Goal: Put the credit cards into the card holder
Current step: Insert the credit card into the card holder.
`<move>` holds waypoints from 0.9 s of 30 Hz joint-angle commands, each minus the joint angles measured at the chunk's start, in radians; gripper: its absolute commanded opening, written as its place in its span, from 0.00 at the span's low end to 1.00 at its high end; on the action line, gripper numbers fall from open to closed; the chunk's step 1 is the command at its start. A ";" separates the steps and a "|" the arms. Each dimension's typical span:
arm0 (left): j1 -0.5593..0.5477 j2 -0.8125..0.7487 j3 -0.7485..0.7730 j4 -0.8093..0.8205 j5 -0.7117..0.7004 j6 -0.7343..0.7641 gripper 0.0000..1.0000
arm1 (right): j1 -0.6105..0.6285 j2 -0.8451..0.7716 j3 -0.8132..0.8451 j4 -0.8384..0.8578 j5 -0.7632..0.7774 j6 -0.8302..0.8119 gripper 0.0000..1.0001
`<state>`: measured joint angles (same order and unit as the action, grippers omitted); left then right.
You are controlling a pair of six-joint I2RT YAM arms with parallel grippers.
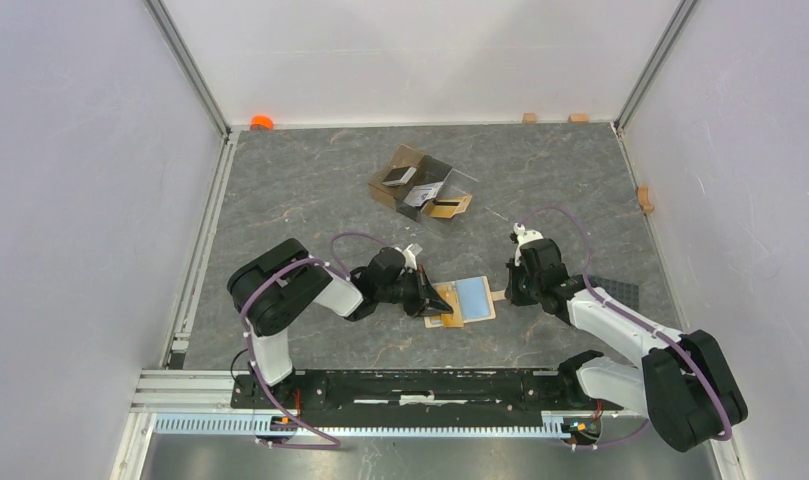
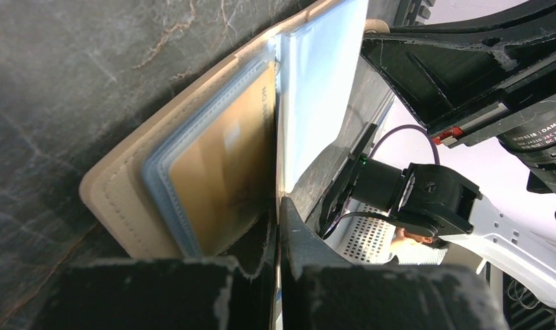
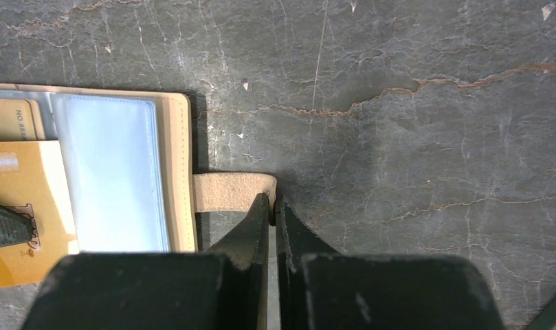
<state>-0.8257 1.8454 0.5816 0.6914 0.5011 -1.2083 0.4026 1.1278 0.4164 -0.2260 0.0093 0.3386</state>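
Where the fixed camera looks down from above, the wallet [image 1: 475,296] lies open on the grey bench [image 1: 310,190], just ahead of the arm bases and between the two end effectors. The left end effector [image 1: 432,298] sits over the wallet's left half, where a gold card [image 1: 446,319] juts past the near edge. The right end effector [image 1: 507,291] is at the wallet's right edge, by the snap tab [image 1: 498,296]. Farther back, well apart, stands a clear brownish box [image 1: 452,178] with a dark card [image 1: 398,176] and an orange card [image 1: 446,207] in it.

In the left wrist view, the left end effector [image 2: 278,213] has its fingers pressed together, only a thin slit between them, with the tips at the wallet's [image 2: 117,199] fold. The gold card [image 2: 220,179] lies on the left half against the pale blue pocket, its edge meeting the left finger. Whether the card is nipped cannot be told.

In the right wrist view, the right end effector [image 3: 272,206] also has its fingers pressed together, tips at the free end of the snap tab [image 3: 227,191], which lies flat on the bench [image 3: 398,103]. Whether they nip it or only bear on it cannot be told. At the left edge the gold card [image 3: 27,220] runs past the wallet's [image 3: 110,172] border, and a second gold card [image 3: 7,118] sits in the pocket beside it.
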 commanded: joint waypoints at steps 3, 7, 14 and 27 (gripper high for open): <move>0.005 0.025 0.027 0.060 0.016 0.010 0.02 | -0.006 0.011 -0.001 0.007 0.019 -0.013 0.01; 0.007 0.001 0.027 0.050 0.015 0.021 0.02 | -0.006 0.011 0.001 0.002 0.018 -0.016 0.00; 0.007 -0.052 0.029 -0.001 0.013 0.029 0.02 | -0.005 0.010 0.004 -0.002 0.022 -0.017 0.00; 0.005 -0.050 0.043 -0.043 0.026 0.049 0.02 | -0.005 0.017 0.007 -0.004 0.018 -0.016 0.00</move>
<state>-0.8242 1.7794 0.5938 0.6441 0.5079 -1.1969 0.4007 1.1305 0.4164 -0.2253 0.0090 0.3347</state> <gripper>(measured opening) 0.036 0.057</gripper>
